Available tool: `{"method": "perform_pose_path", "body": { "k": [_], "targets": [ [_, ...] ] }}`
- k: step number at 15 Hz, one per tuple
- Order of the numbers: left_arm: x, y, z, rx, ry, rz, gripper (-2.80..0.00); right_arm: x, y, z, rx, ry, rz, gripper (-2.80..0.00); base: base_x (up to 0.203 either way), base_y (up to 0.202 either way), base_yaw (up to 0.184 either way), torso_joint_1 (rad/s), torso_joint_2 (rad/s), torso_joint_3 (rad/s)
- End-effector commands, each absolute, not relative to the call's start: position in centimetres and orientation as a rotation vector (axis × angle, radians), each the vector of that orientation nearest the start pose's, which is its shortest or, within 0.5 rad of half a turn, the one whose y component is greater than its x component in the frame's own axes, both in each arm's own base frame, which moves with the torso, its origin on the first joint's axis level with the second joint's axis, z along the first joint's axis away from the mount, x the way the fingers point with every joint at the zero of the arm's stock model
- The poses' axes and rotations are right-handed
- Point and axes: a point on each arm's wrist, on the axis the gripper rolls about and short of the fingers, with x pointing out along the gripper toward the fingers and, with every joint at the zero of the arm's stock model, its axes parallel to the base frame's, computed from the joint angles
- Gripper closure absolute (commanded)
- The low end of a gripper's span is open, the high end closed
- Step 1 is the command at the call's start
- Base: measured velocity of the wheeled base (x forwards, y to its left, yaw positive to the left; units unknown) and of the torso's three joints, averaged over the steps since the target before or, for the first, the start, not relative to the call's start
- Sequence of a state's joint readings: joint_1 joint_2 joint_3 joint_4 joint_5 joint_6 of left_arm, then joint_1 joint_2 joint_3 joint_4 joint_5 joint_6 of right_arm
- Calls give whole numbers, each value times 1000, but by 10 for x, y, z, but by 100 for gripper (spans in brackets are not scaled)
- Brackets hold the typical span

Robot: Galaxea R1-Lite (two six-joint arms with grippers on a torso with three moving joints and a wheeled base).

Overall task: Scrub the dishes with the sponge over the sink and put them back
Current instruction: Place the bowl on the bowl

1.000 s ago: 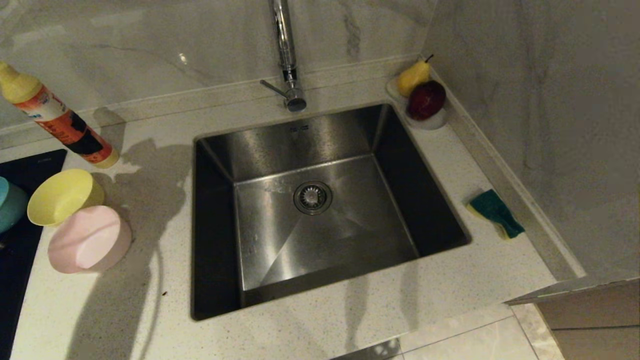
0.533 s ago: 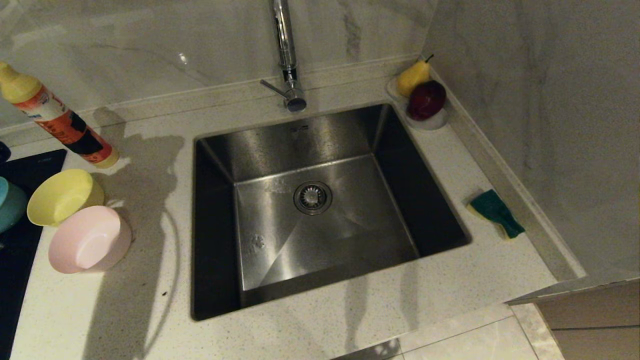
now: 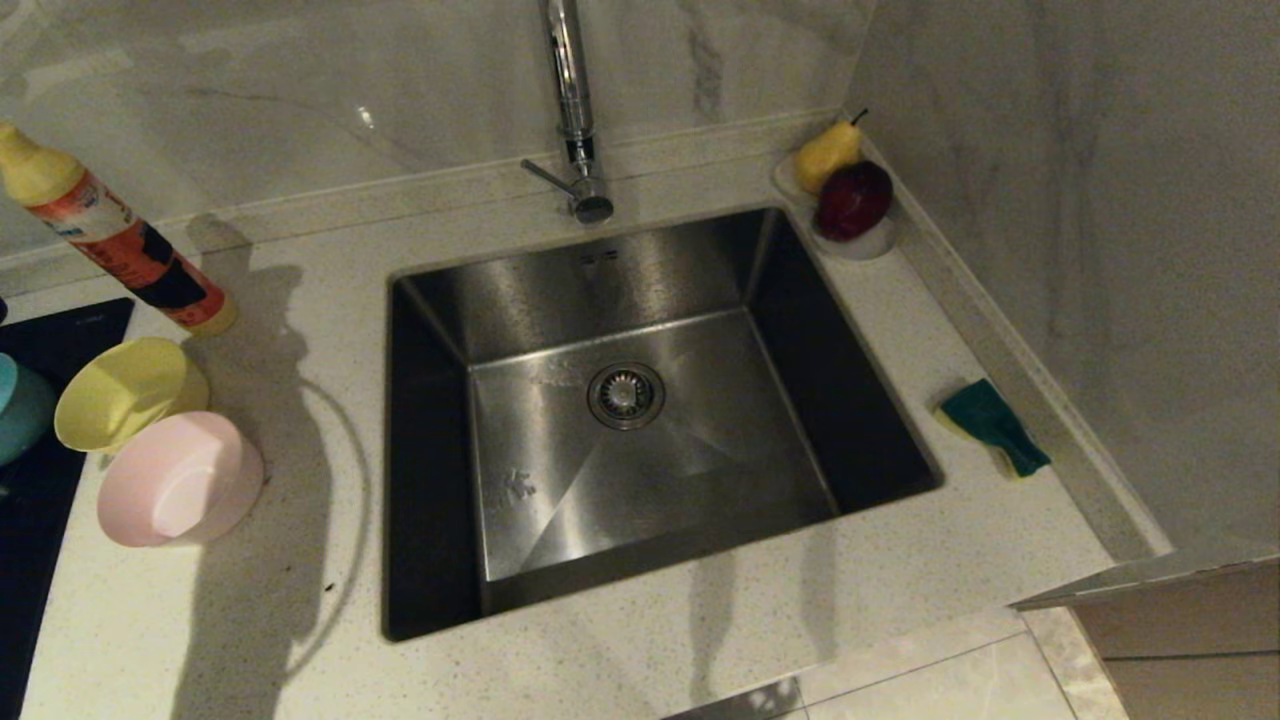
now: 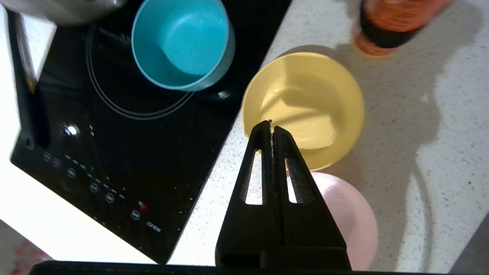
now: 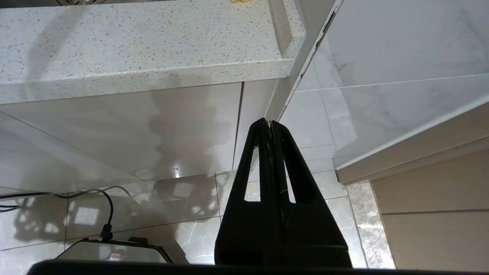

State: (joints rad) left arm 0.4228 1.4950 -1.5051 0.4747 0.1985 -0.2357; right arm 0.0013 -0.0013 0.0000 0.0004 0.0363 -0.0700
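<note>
Three little round plastic bowls sit in a cluster left of the sink (image 3: 640, 420): the yellow bowl (image 3: 125, 390) and the pink bowl (image 3: 180, 480) touch each other on the speckled counter (image 3: 300, 600), both upright with their openings facing up, and the blue bowl (image 3: 15, 405) is half cut off at the left edge, sitting on the black cooktop (image 3: 40, 500). The sponge (image 3: 992, 425), green side up with a sliver of yellow showing, lies far off on the right strip of counter, near the wall. The sink basin is bare steel with a round drain (image 3: 625, 394) and the tap (image 3: 572, 110) behind it. The left gripper (image 4: 272, 128) hangs over the near rim of the yellow bowl, fingers pressed together, holding nothing. The right gripper (image 5: 269, 126) is parked out past the counter's front edge, fingers together too. A soap bottle (image 3: 110, 235) stands behind the bowls; a pear (image 3: 828, 152) and a dark red fruit (image 3: 852, 200) sit in the far right corner.
</note>
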Motion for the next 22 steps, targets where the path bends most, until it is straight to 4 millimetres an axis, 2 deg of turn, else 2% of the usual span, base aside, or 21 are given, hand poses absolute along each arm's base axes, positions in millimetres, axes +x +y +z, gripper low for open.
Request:
{"method": "perform_pose_path", "body": {
  "k": [1,4,6,10,15,18,21,22],
  "targets": [
    [216,119,326,-315,405,681,0,-23,1,75,-71,-1,38,0,0,0,0,0,0,0],
    [215,147,324,-343,400,719,0,-23,1,76,-71,-4,38,0,0,0,0,0,0,0],
    [217,162,316,-398,422,665,0,-23,1,75,-71,-2,38,0,0,0,0,0,0,0],
    [226,174,302,-419,453,659,0,-23,1,75,-71,-3,38,0,0,0,0,0,0,0],
    [250,191,291,-431,467,637,0,-23,1,75,-71,-3,38,0,0,0,0,0,0,0],
    [252,187,286,-491,526,538,0,-23,1,75,-71,-3,38,0,0,0,0,0,0,0],
    [258,178,292,-548,536,466,0,-23,1,75,-71,-3,38,0,0,0,0,0,0,0],
    [260,178,292,-567,541,469,-280,-23,1,75,-71,-3,38,0,0,0,0,0,0,0]
  ]
}}
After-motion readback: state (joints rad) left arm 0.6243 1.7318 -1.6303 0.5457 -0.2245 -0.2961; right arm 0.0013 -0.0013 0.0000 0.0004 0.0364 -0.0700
